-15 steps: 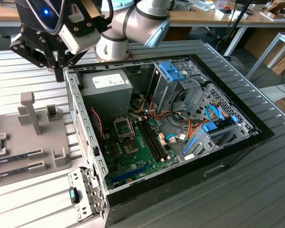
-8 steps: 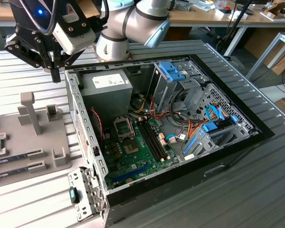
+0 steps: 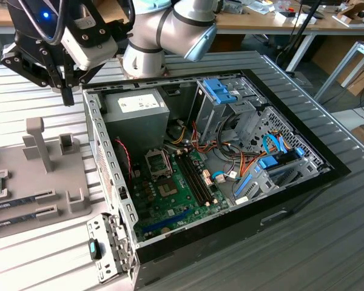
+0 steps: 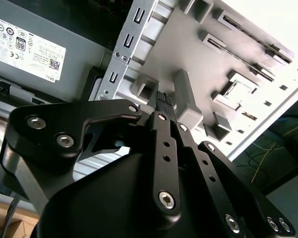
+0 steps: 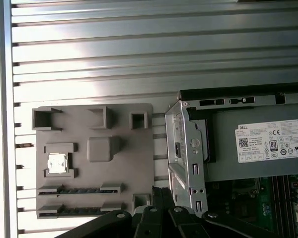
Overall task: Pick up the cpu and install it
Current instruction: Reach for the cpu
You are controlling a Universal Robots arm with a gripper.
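The cpu (image 5: 56, 163), a small square chip with a silvery top, lies flat in a framed recess of the grey holder plate (image 5: 134, 163), near two memory sticks (image 5: 74, 190).

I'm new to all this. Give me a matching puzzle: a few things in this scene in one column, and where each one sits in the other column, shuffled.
Things:
1. cpu
2. memory sticks
3. power supply
4. gripper

Places:
A. long slots of the grey tray
B. inside the open computer case
C. in the air, empty, beside the case wall
D. square pocket of the tray

Pairs: 1-D, 2-A, 3-B, 4-C
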